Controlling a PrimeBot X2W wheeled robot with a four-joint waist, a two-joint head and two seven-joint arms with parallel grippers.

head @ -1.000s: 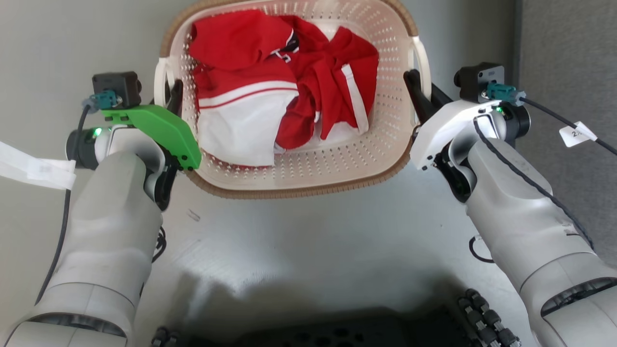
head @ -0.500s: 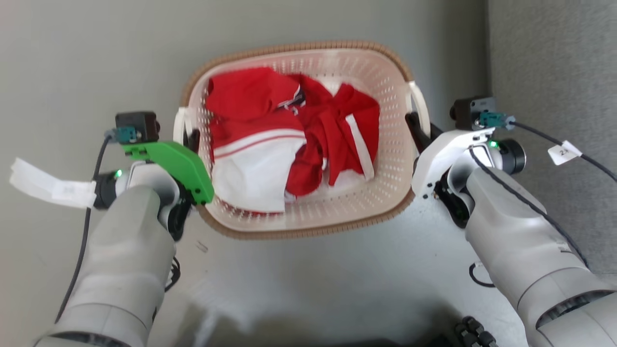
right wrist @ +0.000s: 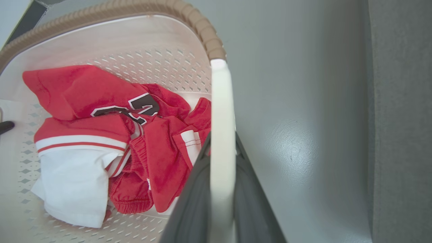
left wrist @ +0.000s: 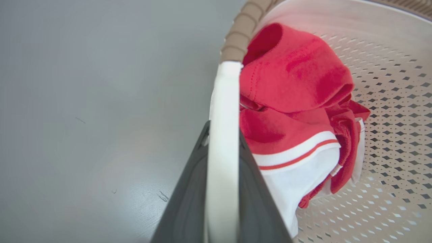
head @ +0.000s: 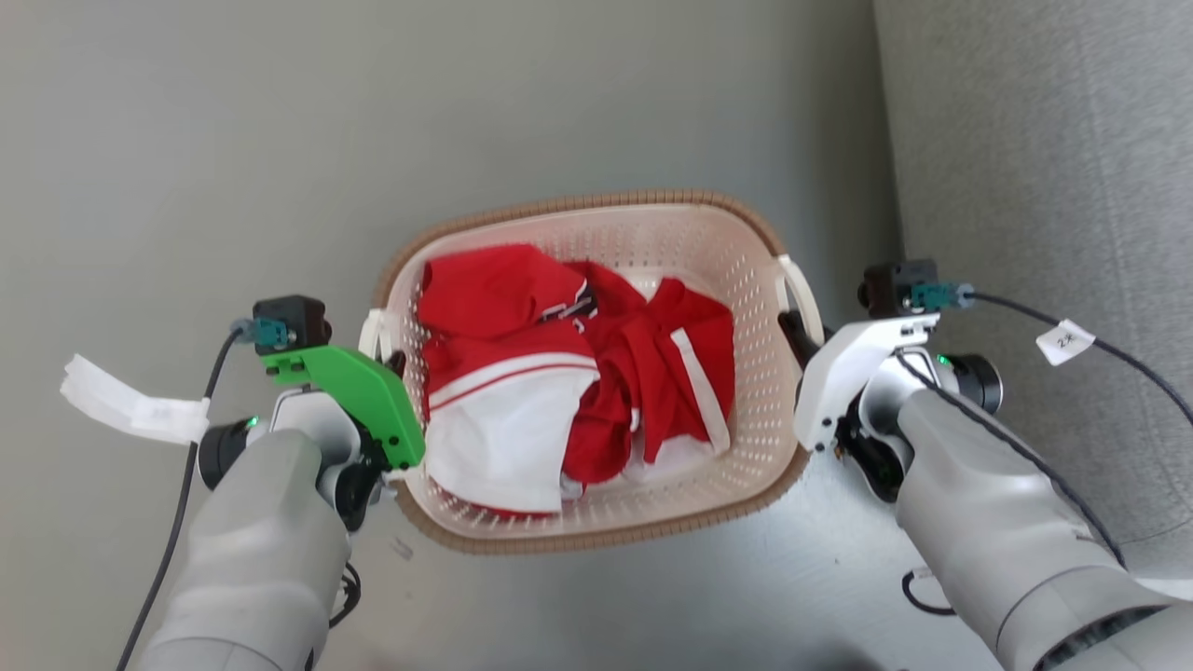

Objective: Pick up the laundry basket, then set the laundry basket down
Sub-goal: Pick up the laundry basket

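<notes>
Laundry basket [head: 596, 201] sits approx. ctr of head view over plain grey floor [head: 233, 140]. Its long axis runs L–R, btw the two arms. Can't tell if its base touches the floor or hangs just above it. Inside is a heap of red & white clothes [head: 559, 391], bunched twd the L side and middle. The far perforated wall is bare.

L gripper [head: 395, 360] is at the basket's L short side, fingers reaching in by the L handle [head: 372, 332]. In the L wrist view, L gripper [left wrist: 223, 130] is closed down on that white loop [left wrist: 223, 98]. One dark finger lies on each face of the strap, both touching it, no gap visible. Outer finger is on the floor side, inner finger on the clothes side. Tips reach only part-way along the loop; brown rim starts just past its far end. Green cover [head: 359, 405] on that wrist overlaps the basket's near-L corner in head view.

R gripper [head: 794, 328] mirrors it at the R short side, on the R handle [head: 802, 287]. In the R wrist view, R gripper [right wrist: 221, 140] is likewise clamped tight on the cream loop [right wrist: 221, 101]: fingers on both faces, clothes to one side, floor to the other.

So the basket spans btw both grippers, one handle pinched in each.

A grey sofa-like piece of furniture stands at the R of head view, beside the R arm and apart from the basket.
</notes>
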